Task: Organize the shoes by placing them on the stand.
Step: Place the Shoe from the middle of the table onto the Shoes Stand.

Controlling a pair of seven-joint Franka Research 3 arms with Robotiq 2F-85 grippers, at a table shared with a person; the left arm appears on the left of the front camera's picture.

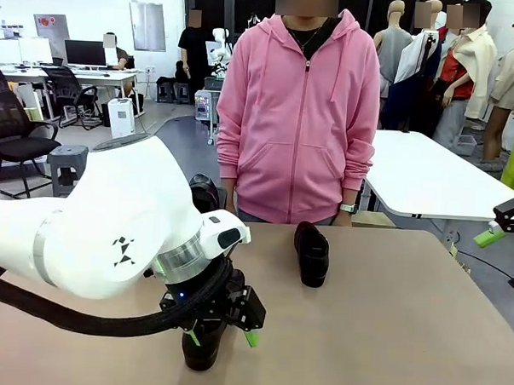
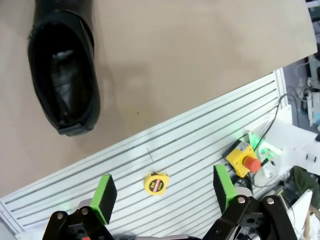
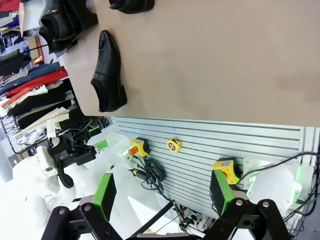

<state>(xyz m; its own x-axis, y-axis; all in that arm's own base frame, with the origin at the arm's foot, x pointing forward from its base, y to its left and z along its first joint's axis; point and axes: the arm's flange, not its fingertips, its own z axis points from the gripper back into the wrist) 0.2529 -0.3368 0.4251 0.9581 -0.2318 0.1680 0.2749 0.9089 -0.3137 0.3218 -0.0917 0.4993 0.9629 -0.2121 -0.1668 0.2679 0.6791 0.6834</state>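
Front cam: fixed, near side, faces far across table point(image 1: 388, 318) to person point(image 1: 299, 109). L wrist cam: close, looks down on near table edge; shares near-left shoe point(image 2: 62, 75) w/ front. R wrist cam: higher, rolled; shares tape measure point(image 3: 173, 145) w/ L.

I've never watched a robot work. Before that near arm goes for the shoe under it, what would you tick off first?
1. The left gripper is open: ok, jaws wide apart.
2. The near shoe sits between its fingers: not ok, in the left wrist view it lies off to one side.
3. The near shoe stands upright, opening up: ok.
4. The middle shoe is out of the path: ok, well apart on the table.
5. The right gripper is out of the way: ok, open and back beyond the table's edge.
6. The person is clear: ok, standing behind the far edge, not reaching in.
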